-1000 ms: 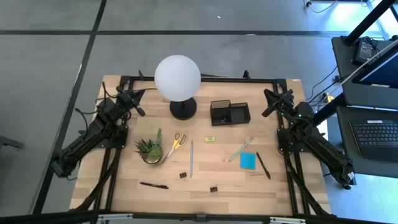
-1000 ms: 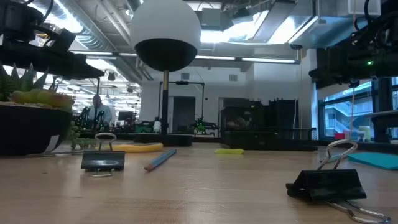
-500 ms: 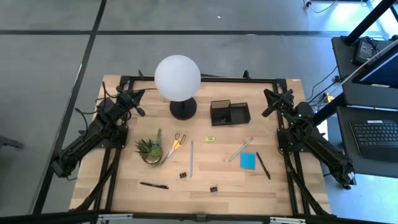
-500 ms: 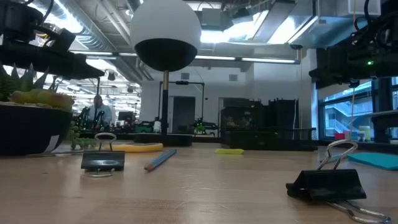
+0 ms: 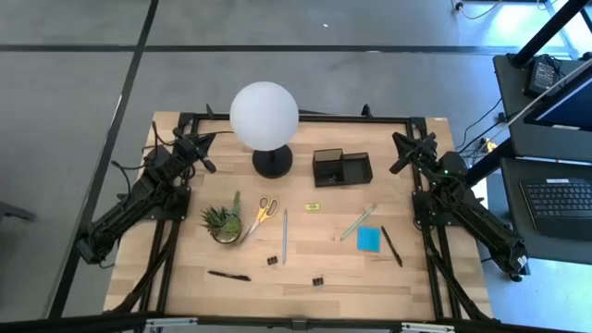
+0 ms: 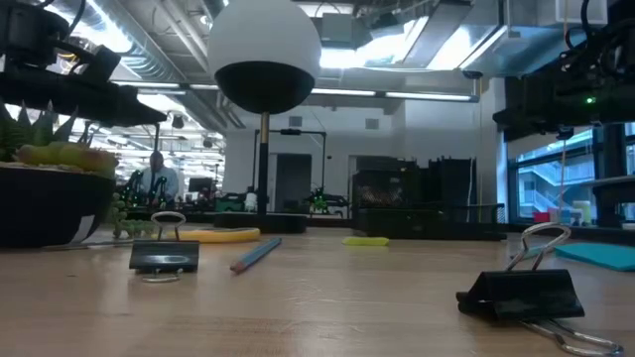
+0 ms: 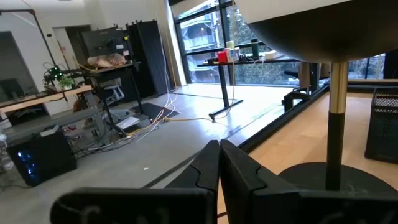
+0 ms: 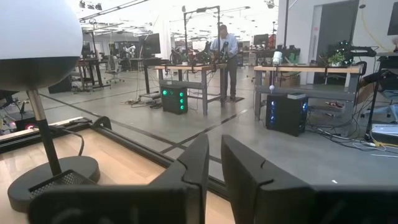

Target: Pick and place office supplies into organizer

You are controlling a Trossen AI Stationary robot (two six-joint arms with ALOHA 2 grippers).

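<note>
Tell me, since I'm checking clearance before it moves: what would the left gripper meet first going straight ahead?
Probably nothing on the table: the left gripper, jaws shut, points level past the left side of the lamp, though it may brush it; depth is unclear.

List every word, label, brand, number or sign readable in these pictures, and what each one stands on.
None can be read.
The blue sticky-note pad, scissors and binder clip show no print.
The small yellow piece may carry marks, but they are too small to tell.
The keyboard beside the table: keys too small to read.
Anything on the room's equipment: too blurred to read.
</note>
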